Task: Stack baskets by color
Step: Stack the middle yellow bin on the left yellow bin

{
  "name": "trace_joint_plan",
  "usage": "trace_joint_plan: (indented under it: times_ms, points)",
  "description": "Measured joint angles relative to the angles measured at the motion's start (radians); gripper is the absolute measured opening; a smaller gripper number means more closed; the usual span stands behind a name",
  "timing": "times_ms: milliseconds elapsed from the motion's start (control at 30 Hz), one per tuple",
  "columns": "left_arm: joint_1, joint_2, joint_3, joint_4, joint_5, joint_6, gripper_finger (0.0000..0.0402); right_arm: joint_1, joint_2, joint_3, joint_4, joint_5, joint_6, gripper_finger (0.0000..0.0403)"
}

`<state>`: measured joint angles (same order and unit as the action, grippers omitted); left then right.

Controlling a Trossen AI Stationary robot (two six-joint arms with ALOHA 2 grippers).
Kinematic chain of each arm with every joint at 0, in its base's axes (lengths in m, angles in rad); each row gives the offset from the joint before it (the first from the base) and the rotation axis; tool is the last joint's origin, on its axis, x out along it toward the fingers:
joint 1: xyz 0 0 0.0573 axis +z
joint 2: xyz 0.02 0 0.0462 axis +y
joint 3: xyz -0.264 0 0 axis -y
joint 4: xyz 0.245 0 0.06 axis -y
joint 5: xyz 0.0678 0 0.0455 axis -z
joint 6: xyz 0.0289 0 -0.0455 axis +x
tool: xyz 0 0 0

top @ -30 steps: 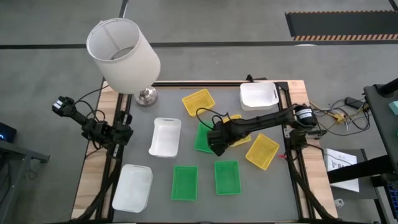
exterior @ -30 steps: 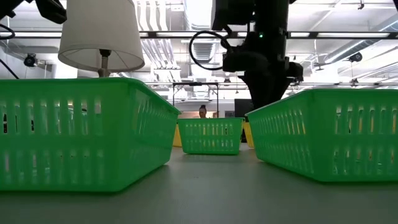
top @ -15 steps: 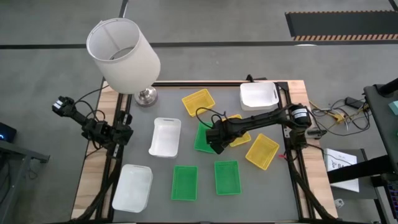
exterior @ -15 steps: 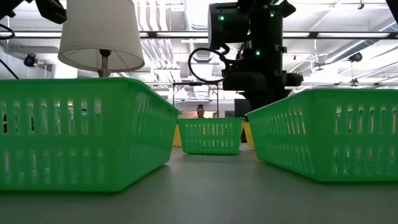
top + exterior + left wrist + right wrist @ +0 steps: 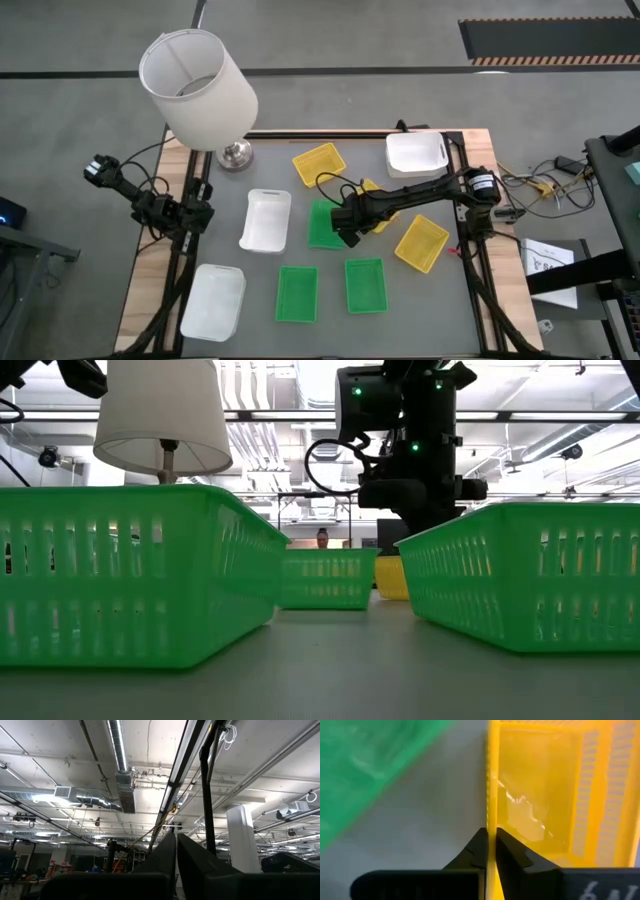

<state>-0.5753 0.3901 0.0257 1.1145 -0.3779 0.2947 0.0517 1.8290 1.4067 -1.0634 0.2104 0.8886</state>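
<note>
Right fingers [image 5: 490,851] pinch a yellow basket [image 5: 555,795] rim; bare worktop [image 5: 430,815] separates it from a green basket [image 5: 365,765]. Left fingers [image 5: 176,851] clenched empty.

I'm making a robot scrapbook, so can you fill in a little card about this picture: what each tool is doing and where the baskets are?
Right tool: shut on the rim of a yellow basket, mid-table
Left tool: shut, empty, waiting at the table's left edge
Beside the yellow basket: a green basket
Stacks: none seen
Lamp: far left corner
</note>
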Motion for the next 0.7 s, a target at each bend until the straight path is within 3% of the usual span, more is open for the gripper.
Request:
trace_joint_plan:
  times_ms: [700]
  points:
    - [0.000,0.002,0.000,0.000,0.000,0.000,0.0001,0.000,-0.090,0.100,-0.154,0.025,-0.097,0.0013]
